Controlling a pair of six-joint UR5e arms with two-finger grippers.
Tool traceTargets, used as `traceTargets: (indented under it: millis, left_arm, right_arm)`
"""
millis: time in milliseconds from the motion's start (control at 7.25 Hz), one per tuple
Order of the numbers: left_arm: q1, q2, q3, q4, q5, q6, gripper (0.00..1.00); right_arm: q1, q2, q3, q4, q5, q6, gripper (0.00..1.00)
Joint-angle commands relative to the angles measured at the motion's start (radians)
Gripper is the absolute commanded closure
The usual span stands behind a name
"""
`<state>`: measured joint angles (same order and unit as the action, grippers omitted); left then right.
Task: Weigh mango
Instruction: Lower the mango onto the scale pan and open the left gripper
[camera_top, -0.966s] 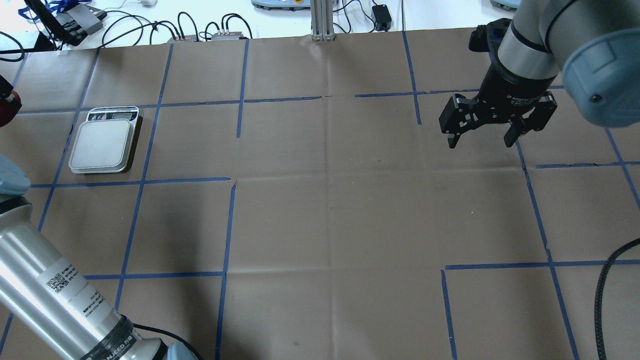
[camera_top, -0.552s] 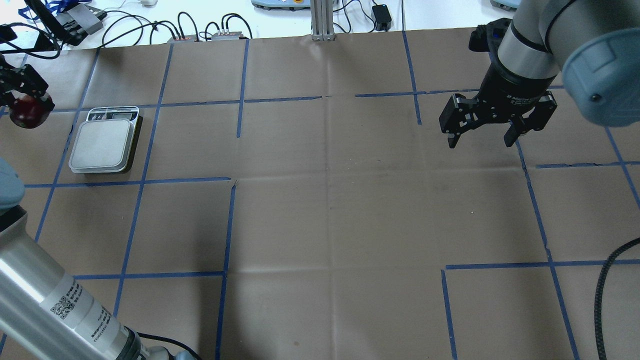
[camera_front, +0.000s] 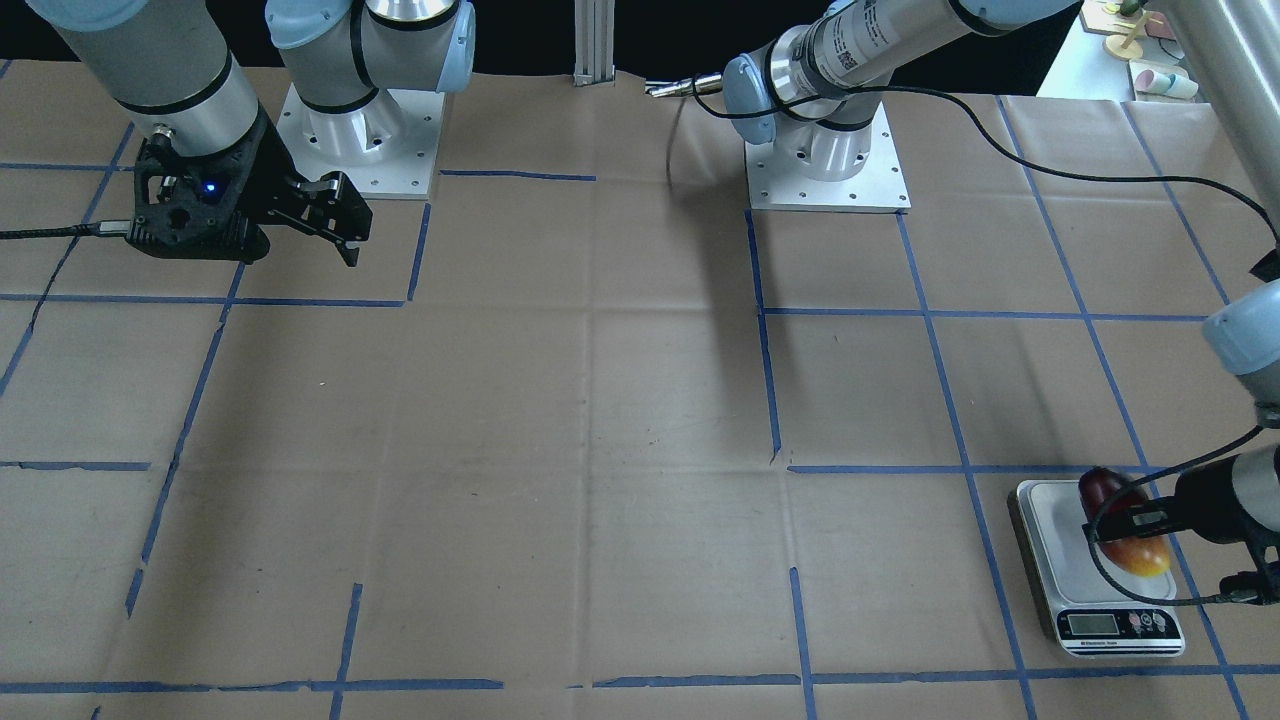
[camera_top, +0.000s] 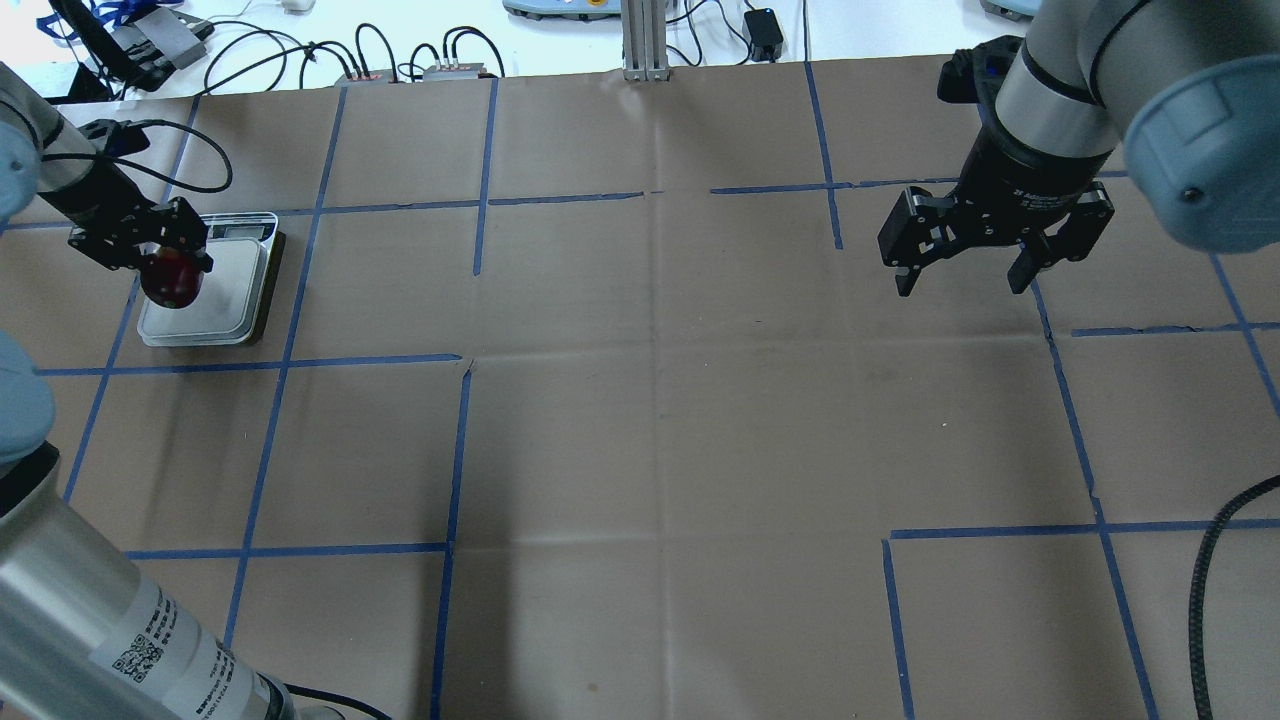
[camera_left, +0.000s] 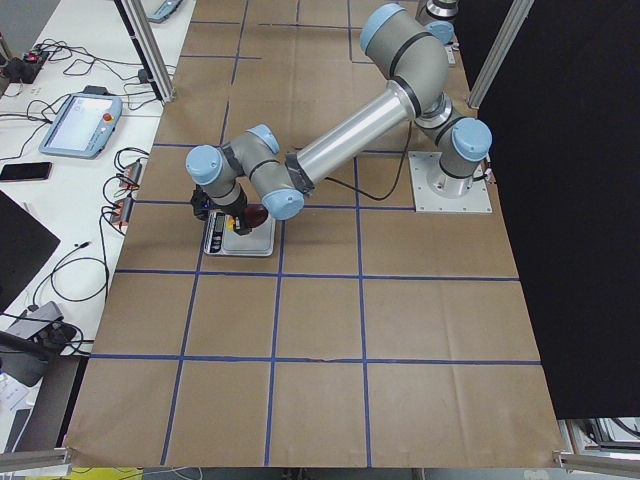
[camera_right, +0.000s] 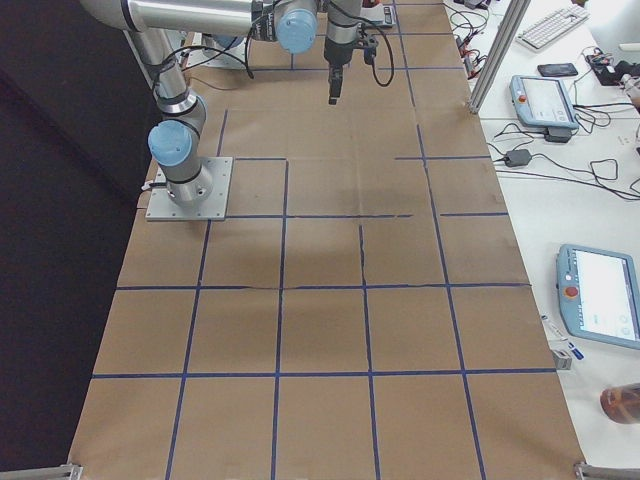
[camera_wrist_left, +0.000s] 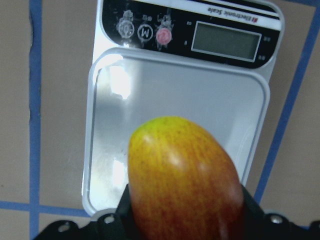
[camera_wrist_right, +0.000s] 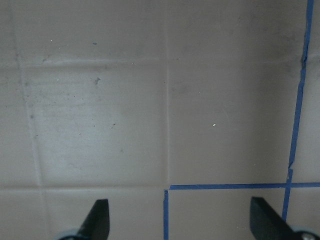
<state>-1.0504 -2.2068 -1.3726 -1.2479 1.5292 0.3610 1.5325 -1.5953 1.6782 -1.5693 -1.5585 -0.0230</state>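
- The left gripper (camera_front: 1128, 522) clasps the mango (camera_wrist_left: 182, 175) across its middle
- The mango is over the white platform of the scale (camera_wrist_left: 175, 90), yellow end toward the display; whether it touches the platform cannot be told
- The right gripper (camera_top: 960, 288) hangs well apart, over the brown paper table (camera_top: 650, 450), spread wide and empty

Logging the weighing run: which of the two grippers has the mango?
The left gripper, shut on the mango over the scale; the right gripper hangs open and empty.
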Motion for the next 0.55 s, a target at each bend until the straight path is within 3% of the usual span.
traceTargets:
  millis: [0,138,276,414]
  left_arm:
    - [-0.019,-0.001,-0.020,0.087,-0.001,-0.008,0.30]
    - [-0.019,-0.002,-0.010,0.097,-0.004,-0.011,0.09]
    - [-0.019,-0.002,-0.006,0.117,-0.004,-0.010,0.00]
    - [-0.019,0.013,0.006,0.117,-0.001,-0.010,0.00]
  right_arm:
    - [0.000,0.000,0.000,0.000,0.000,0.000,0.00]
    - [0.000,0.000,0.000,0.000,0.000,0.000,0.00]
    - [0.000,0.000,0.000,0.000,0.000,0.000,0.00]
    - [0.000,0.000,0.000,0.000,0.000,0.000,0.00]
